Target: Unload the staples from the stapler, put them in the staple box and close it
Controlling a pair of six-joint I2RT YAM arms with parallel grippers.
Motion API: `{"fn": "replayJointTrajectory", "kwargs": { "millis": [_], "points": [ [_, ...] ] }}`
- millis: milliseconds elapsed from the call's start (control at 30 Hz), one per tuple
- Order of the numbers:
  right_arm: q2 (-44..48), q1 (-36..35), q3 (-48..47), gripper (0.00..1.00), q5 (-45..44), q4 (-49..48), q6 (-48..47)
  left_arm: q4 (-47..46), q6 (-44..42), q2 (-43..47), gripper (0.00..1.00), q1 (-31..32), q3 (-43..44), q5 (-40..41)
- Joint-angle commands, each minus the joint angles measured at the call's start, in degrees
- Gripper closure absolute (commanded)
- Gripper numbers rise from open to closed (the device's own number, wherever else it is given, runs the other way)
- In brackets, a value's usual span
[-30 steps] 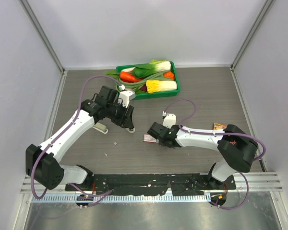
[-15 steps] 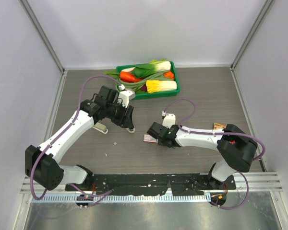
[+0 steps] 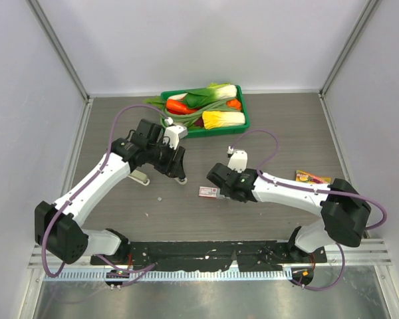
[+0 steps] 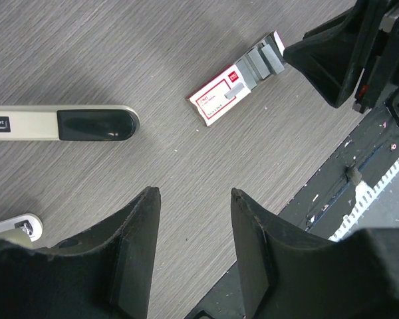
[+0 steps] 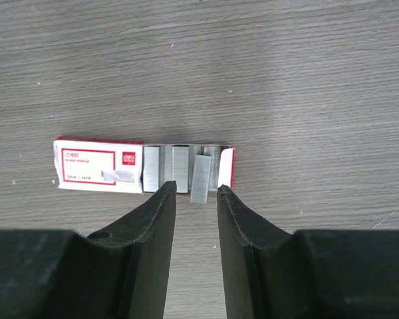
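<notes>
The staples are seen as short grey strips lying in the open end of the red-and-white box on the desk. One strip is set askew and sticks out past the box edge, and another lies on the printed lid. The right hand is held low over the askew strip with its jaws a little apart; a gap is left on either side of the strip, so nothing is gripped. The left hand is held released above bare desk with nothing between its fingers, and the stapler lies flat near it, well apart from the box. The stapler is shown as a pale bar with a black end; a second pale piece is caught at the edge of the left wrist view, and whether that is its swung-open half cannot be told. The strips are judged very light, stiff and brittle along their glued rows, so they may be snapped by a hard pinch or skidded by a nudge; a gentle hold across the narrow width at mid-length is best suited. The stapler is judged rigid, heavier and smooth, and is best taken across its sides near the middle
</notes>
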State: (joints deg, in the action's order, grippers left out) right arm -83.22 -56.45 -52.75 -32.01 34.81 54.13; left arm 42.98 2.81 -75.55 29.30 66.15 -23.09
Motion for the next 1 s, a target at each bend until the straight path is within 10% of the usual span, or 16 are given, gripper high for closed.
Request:
{"fn": "replayJointTrajectory", "kwargs": {
  "millis": [0,467,967],
  "points": [
    [-1.33,1.07,-1.21,0.64,-2.27,0.70,-0.78,-0.97,0.18,2.07,0.50,0.23,0.21,-0.90],
    [2.80,-0.16,4.76,0.99,6.42,-3.87,0.18,-0.88,-0.26,1.55,0.50,0.32,0.38,-0.82],
    [-0.19,-0.24,7.23,0.99,8.55,-8.35,1.24,-0.79,-0.43,1.81,0.50,0.23,0.03,-0.73]
  ]
}}
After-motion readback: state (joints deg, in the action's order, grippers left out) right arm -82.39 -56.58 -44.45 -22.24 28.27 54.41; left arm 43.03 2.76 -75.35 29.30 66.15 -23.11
